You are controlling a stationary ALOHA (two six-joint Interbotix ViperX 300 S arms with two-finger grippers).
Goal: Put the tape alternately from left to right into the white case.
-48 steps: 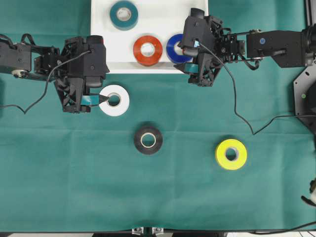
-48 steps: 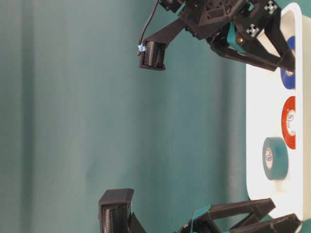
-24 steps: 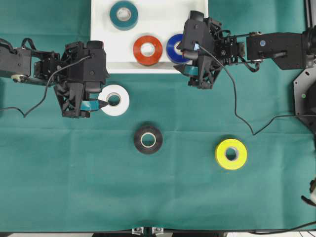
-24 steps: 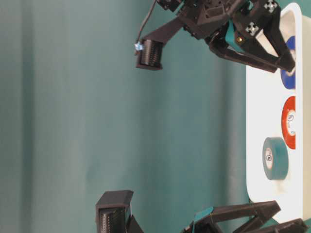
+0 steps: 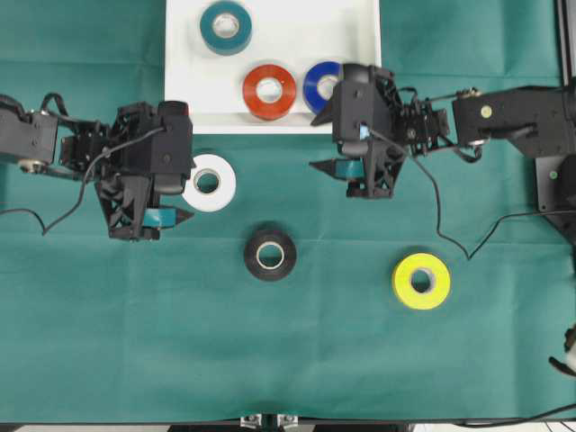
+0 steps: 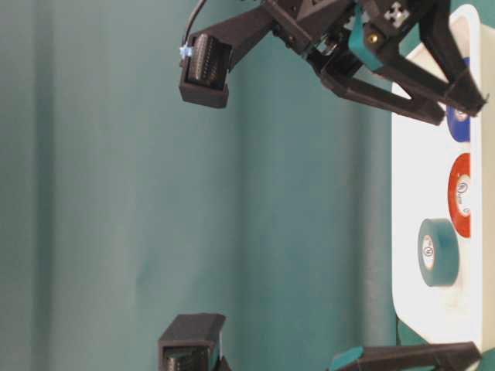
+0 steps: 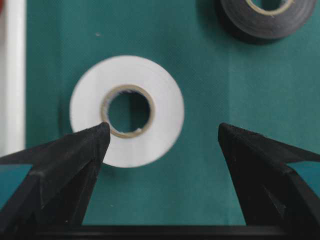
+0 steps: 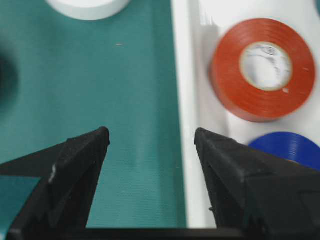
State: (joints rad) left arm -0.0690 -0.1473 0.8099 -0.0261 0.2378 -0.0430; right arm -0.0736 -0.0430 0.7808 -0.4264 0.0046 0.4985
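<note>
Left hand [image 5: 180,217] is hovering w/ jaws spread wide and holding nothing, sitting just beside the white roll [image 5: 208,183] on the green counter [image 5: 135,342]. In the left wrist view the roll [image 7: 127,110] is lying ahead of the fingertips and off toward the left finger [image 7: 75,150], not centred in the gap; that finger's tip is overlapping the roll's near edge in the picture, and I can't tell whether it's touching. So the hand is needing a sideways shift toward the roll before closing. Roll is lying flat, hole up, so no long axis to line up w/; any approach across the ring is working.

Right hand [image 5: 328,167] is also gaping wide and empty, straddling the near rim of the white case [image 5: 360,27] in its wrist view: one finger over the cloth, the other over the tray by the red-orange roll [image 8: 263,68] and blue roll [image 8: 290,147].

Left hand is clearly nearer the white roll; right hand is nearer the blue roll. Black roll [image 5: 271,255] is sitting between the two arms, well apart from the case.

Teal roll [image 5: 226,26], red-orange and blue are already lying in the case; white, black, yellow are waiting on the cloth. White roll is looking glossy, thick-walled, w/ a pale tan core.
</note>
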